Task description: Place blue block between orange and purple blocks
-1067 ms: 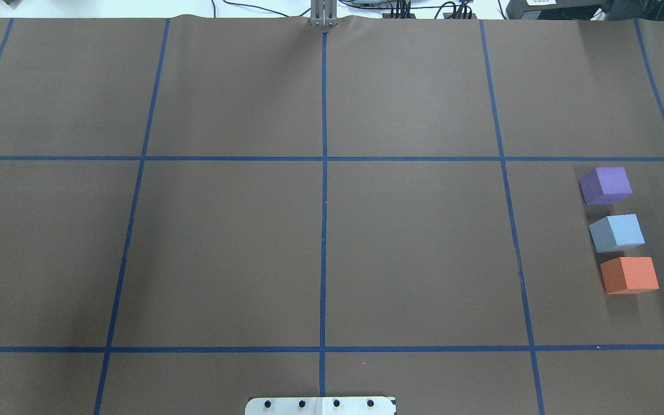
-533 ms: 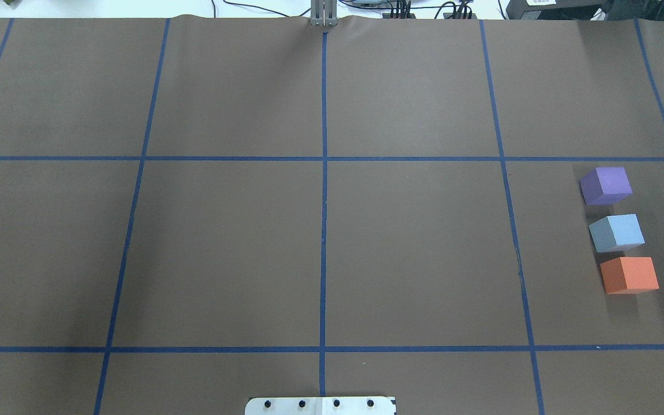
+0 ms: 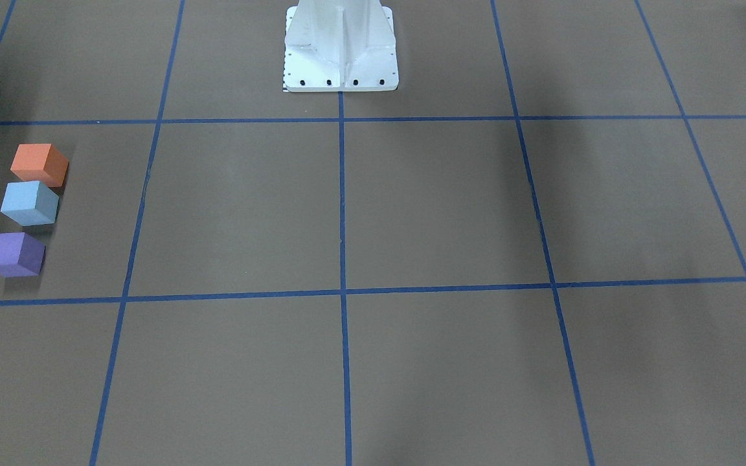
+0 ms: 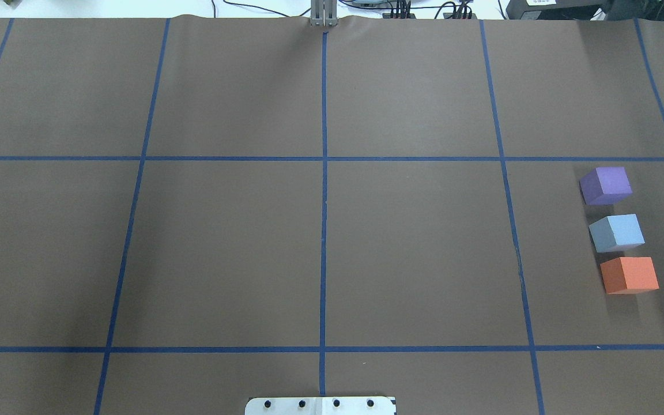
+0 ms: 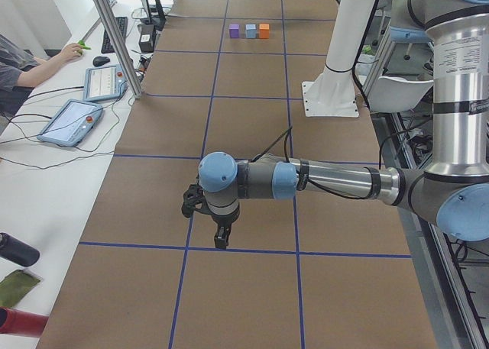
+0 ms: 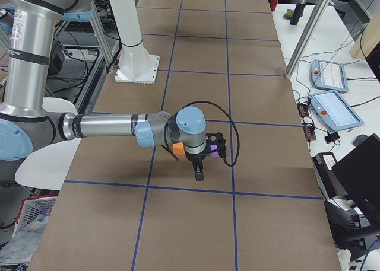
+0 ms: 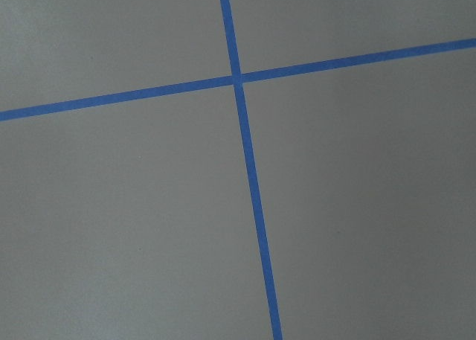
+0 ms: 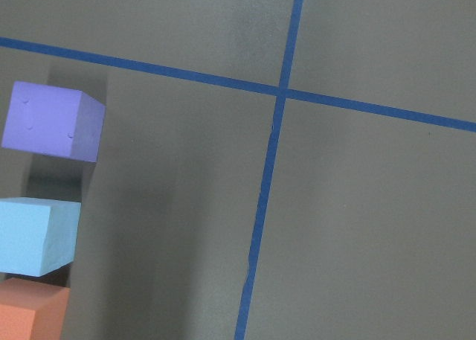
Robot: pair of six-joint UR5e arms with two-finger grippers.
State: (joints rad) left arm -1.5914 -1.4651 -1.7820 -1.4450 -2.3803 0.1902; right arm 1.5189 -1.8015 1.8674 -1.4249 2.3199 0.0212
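**Blue block sits in the row, on the right arm's side**

The blue block (image 4: 617, 232) lies on the surface (image 4: 412, 242) at the robot's far right, in 1 short row with the other 2. The orange block (image 4: 629, 275) is just beside it on the robot's side. The purple block (image 4: 606, 185) is just beyond it, with a slightly wider gap. The row's long axis runs away from the robot, roughly along the blue tape line (image 4: 513, 242) and leaning a little off it.

The right pincer (image 6: 198, 175) is the nearer one: it hangs above the surface close to the row. Its wrist camera catches all 3 blocks at the left edge of its view, so the blue block lies off to one side, not under the fingers. The left pincer (image 5: 221, 238) hangs well apart, toward the opposite end of the surface.

Both pincers appear only in the side views, so I cannot tell whether either is spread or pressed together. Neither touches a block.

By this layout the placement looks done; any correction would fall to the right arm.
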